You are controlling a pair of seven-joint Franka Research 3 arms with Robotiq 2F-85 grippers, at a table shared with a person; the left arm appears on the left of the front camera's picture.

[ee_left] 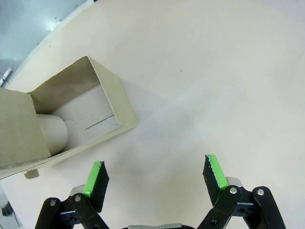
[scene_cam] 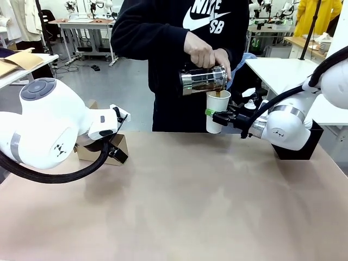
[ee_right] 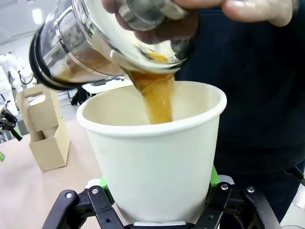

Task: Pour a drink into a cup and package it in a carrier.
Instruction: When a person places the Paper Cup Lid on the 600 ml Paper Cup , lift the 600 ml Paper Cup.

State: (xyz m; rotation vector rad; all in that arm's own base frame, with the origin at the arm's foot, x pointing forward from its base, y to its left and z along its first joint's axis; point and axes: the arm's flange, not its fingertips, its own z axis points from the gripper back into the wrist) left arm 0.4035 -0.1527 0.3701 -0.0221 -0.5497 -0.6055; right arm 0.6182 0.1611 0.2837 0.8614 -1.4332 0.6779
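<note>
Near the far edge of the table (scene_cam: 190,201), the right gripper (scene_cam: 216,115) is clamped on the cup (scene_cam: 218,109), a plain white paper cup, lidless and tapering downward. A person's hand (scene_cam: 202,50) tilts the glass press jug (scene_cam: 204,80) over its rim, and the drink (ee_right: 157,98) falls in 1 amber-brown stream into it. The left gripper (ee_left: 155,174) hangs over the table, jaws spread wide and holding nothing, near the brown cardboard carrier (ee_left: 81,114).
</note>
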